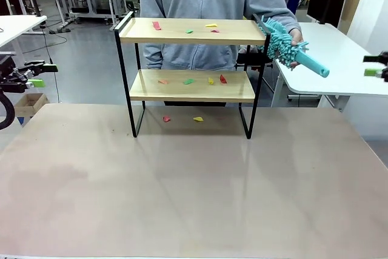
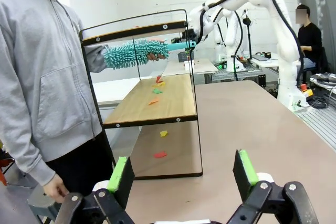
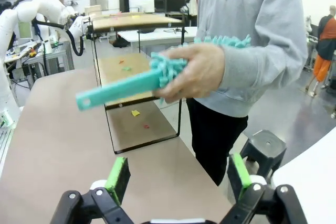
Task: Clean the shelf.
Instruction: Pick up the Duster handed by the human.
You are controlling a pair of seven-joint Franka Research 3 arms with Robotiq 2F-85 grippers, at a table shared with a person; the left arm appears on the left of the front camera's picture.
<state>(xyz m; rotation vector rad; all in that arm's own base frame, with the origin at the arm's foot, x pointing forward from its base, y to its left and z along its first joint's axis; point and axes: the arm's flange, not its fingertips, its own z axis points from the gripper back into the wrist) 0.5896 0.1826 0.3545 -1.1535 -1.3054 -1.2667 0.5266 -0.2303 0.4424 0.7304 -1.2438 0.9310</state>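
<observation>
Front view: the shelf stands on the table before the person. Scraps litter both boards and underneath, seemingly none swept yet. A hand holds a duster beside it. The left tool and right tool gape, empty.

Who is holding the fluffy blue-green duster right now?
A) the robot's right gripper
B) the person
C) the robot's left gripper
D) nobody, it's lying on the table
B: the person's hand grips the duster beside the shelf, while the left gripper and right gripper stand open with nothing in them.
</observation>
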